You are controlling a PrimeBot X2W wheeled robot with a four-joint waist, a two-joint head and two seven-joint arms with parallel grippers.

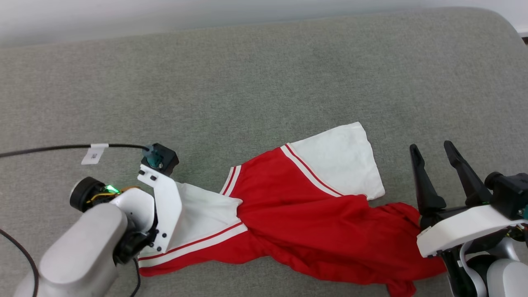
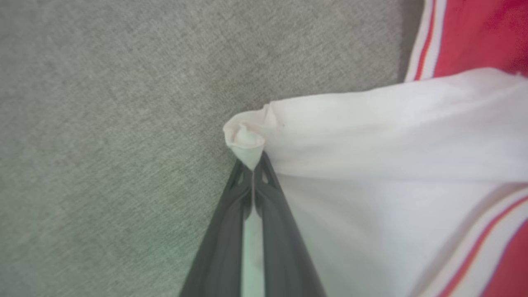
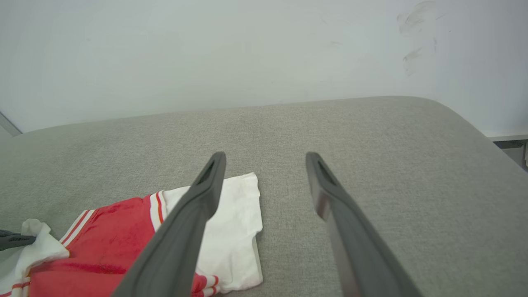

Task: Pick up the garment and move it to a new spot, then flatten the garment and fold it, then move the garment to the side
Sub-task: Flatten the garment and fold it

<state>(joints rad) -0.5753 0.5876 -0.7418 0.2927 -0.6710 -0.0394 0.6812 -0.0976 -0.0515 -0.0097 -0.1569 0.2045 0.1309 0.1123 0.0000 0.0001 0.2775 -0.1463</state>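
Pinching garment (image 1: 313,222) sleeve corner, L claw (image 2: 252,165) angled down; R claw (image 1: 430,145) spread

A grey upholstered pad (image 1: 264,74) with a fine woven, slightly mottled texture spreads across the scene. Its far edge runs straight along a plain pale wall (image 3: 206,53). The pad's far right corner is rounded and slopes down. On the wall above that corner sit a few faint grey smudges (image 3: 412,24). Beyond the pad's right edge a narrow pale ledge (image 3: 508,136) meets the wall.
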